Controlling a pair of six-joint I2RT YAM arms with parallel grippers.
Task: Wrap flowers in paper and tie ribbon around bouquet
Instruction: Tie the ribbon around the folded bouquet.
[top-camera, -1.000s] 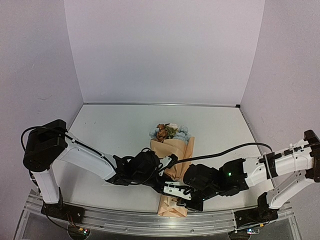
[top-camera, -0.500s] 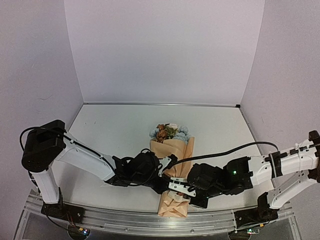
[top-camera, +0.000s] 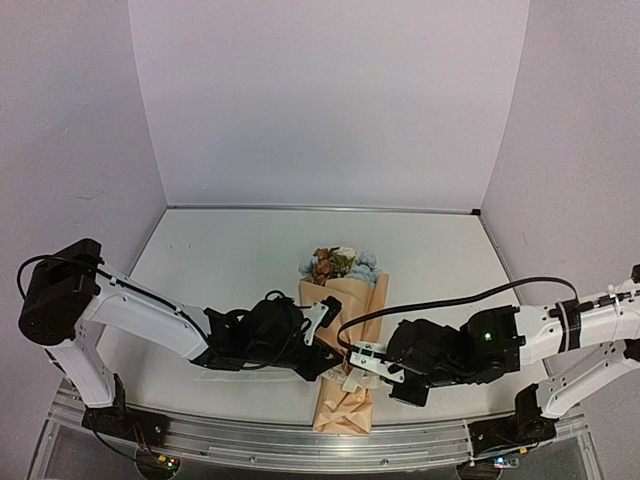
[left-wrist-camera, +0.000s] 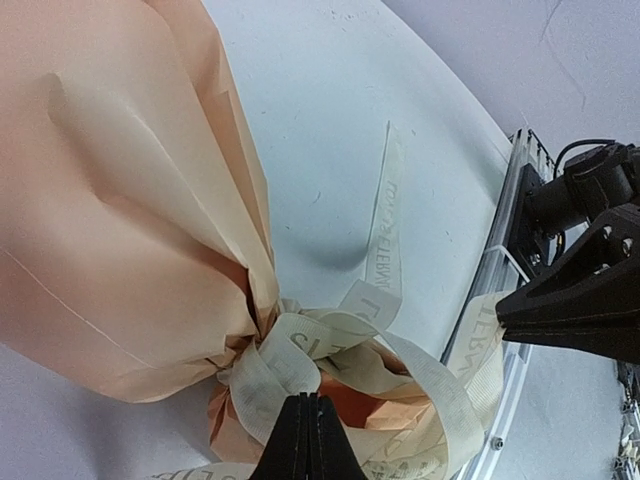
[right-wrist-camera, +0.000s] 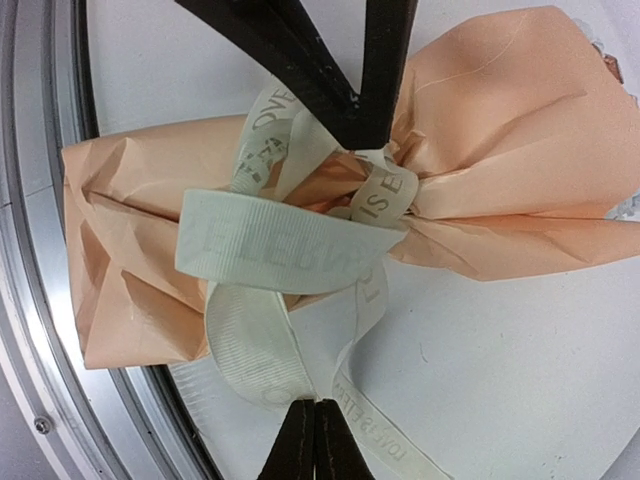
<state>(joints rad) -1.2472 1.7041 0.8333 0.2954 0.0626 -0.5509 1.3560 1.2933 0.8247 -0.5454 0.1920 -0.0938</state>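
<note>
The left arm (top-camera: 150, 315) is stretched low across the table (top-camera: 230, 255) toward the middle. The fingers of the left gripper (left-wrist-camera: 305, 415) are pressed together, and the ribbon (right-wrist-camera: 285, 240) is pinched between their tips right at the gathered waist of the bouquet (top-camera: 350, 300).

The bouquet is laid flat near the table's front edge, midway between the 2 arms. Its wide end is pointed at the back wall, and its crumpled narrow end is reached out over the metal rail (top-camera: 250, 440). The flowers (top-camera: 340, 264) are seen above the wide end as pink, brownish, white and pale-blue heads. The paper (left-wrist-camera: 100, 200) is bunched tightly where the ribbon is wound around it and is flared out on both sides of that spot. The ribbon is laid in several loose, lettered loops about the waist, and 1 loose tail is trailed across the bare table beside it.

The right gripper (right-wrist-camera: 314, 420) is held just beside the waist on the right. Its fingers are closed flat against each other, with a loop of the ribbon nipped between their tips. The right arm (top-camera: 520, 340) is extended low from the right.
</note>
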